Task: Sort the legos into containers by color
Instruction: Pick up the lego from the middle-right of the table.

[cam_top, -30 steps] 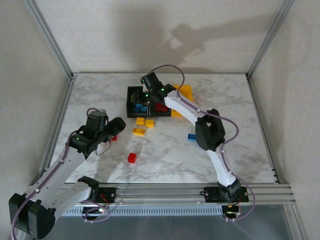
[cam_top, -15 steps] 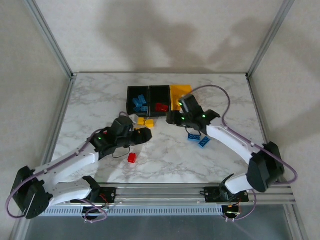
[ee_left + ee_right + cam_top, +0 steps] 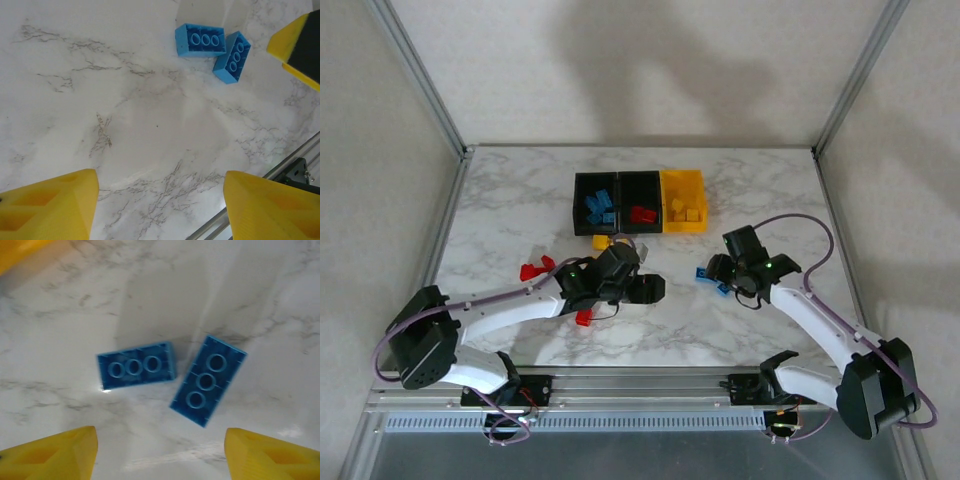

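Far left on the surface [image 3: 500, 200], a red lego [image 3: 532, 268] lies loose beside the left arm, and a second red lego [image 3: 583, 318] sits just under that arm's wrist. A careless sweep of the arm could knock either one away.

The left pincer [image 3: 160, 182] hangs over bare marble, its fingers apart with nothing between them. It looks toward the same two blue legos [image 3: 200, 40] that the right pincer [image 3: 160, 435] is over. That looks to me like the main hazard: one yellow finger of the right pincer shows at the edge of the left wrist view, so if both arms advance on this spot they may collide.

At the back the containers [image 3: 576, 205] stand in a row, with blue bricks in the left black one, red in the middle one and yellow in the yellow bin [image 3: 682, 178]. A yellow lego [image 3: 602, 241] waits just in front of them.

The right pincer is spread wide and empty above the blue pair. The two bricks lie close together at an angle (both hollow side up). A closing pinch could therefore trap both at once, or catch a corner and flick one off.
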